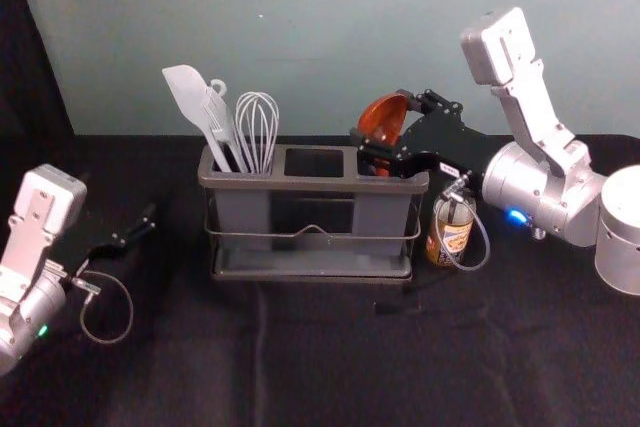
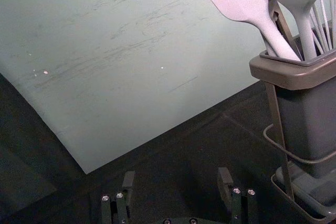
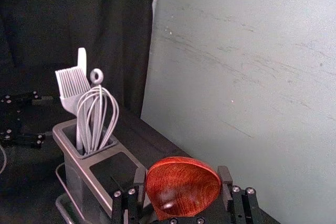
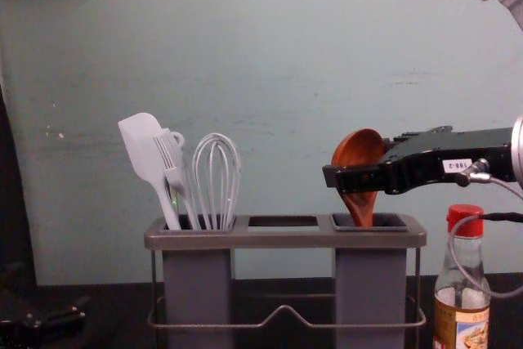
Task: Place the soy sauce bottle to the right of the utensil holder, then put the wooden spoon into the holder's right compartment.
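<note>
Chest view: right gripper [image 4: 359, 162] pinching glossy red-brown wooden spoon [image 4: 360, 144] by bowl, sound hold, above grey rectangular holder [image 4: 282, 239]; likely light, stiff, slick. Left gripper [image 2: 176, 176] spread, left of holder.

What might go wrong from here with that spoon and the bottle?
The spoon has its handle in the right compartment, but its bowl sits within the right gripper, so backing away might drag it out or tilt it.

The arm's cable loops in front of the bottle; it could snag the bottle and tip it over.
</note>
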